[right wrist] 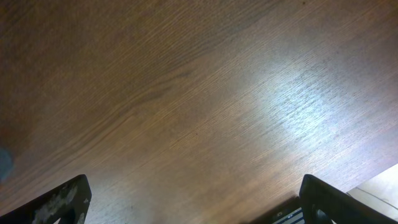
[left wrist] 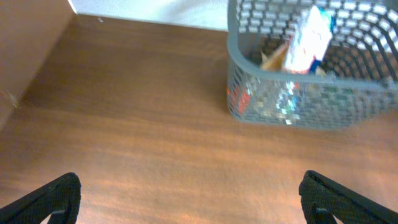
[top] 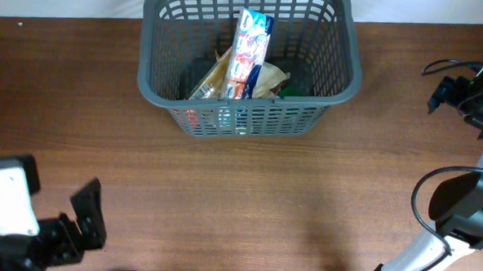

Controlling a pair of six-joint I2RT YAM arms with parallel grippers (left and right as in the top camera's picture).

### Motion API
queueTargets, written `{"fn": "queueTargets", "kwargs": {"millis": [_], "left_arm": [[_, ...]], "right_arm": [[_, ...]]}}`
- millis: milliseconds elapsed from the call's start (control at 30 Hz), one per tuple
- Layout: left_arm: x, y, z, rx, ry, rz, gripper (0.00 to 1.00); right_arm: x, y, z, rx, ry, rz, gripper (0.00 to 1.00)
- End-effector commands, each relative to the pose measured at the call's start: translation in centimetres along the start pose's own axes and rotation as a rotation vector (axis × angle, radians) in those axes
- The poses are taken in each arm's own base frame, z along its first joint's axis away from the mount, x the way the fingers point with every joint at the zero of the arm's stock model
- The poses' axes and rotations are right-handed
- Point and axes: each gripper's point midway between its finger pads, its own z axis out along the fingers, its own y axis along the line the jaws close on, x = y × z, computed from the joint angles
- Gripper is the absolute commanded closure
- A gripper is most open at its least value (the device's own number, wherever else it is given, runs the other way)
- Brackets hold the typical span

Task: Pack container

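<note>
Nearest me, the left gripper [left wrist: 189,196] hung high over the near-left of the table [top: 222,200], its jaws wide apart and holding nothing. The right gripper [right wrist: 193,194] was also spread with nothing between its fingers, and its wrist view showed only bare wood. From overhead that arm sat at the right edge with a looped cable [top: 425,195] beside it. I could see no loose goods on the wood between the arms. Further off, at the far centre, the basket [top: 250,118] stood upright on the table, well apart from both grippers. Inside it a blue and white packet [top: 252,44] leaned up against the far wall, with a tan wrapper [top: 215,79] to its left. Something green [top: 291,91] lay low at its right, though I could not tell what it was. I judged the packing to be at its last step or done. Any next move would call for a fresh item, and none was in view. Nothing stood in the way of either arm's reach to the basket.
</note>
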Motion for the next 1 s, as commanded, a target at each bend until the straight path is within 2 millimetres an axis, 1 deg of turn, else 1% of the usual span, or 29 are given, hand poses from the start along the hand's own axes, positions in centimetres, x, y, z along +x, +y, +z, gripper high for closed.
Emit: {"fn": "queueTargets", "kwargs": {"millis": [0, 100, 133, 267, 400, 500, 600, 967], "left_arm": [[2.2, -0.7, 0.3, 0.049, 0.041, -0.011, 0.01], [4.4, -0.6, 0.6, 0.056, 0.071, -0.015, 0.01], [5.8, -0.4, 1.0, 0.052, 0.091, -0.014, 0.01], [7.7, -0.1, 2.1, 0.04, 0.127, -0.032, 0.01], [8.4, 0.0, 4.0, 0.021, 0.158, -0.103, 0.01], [9.4, 0.0, 5.3, 0.0, 0.207, -0.215, 0.01], [10.3, 0.1, 6.0, -0.015, 0.246, -0.25, 0.01], [10.4, 0.1, 6.1, -0.016, 0.249, -0.252, 0.01]], "right_arm": [[-0.1, -0.3, 0.2, 0.003, 0.004, 0.004, 0.01], [-0.1, -0.3, 0.2, 0.003, 0.004, 0.004, 0.01], [-0.1, -0.3, 0.2, 0.003, 0.004, 0.004, 0.01], [-0.1, -0.3, 0.2, 0.003, 0.004, 0.003, 0.01], [-0.1, -0.3, 0.2, 0.003, 0.004, 0.003, 0.01], [-0.1, -0.3, 0.2, 0.003, 0.004, 0.003, 0.01], [-0.1, -0.3, 0.2, 0.003, 0.004, 0.003, 0.01], [-0.1, -0.3, 0.2, 0.003, 0.004, 0.004, 0.01]]}}
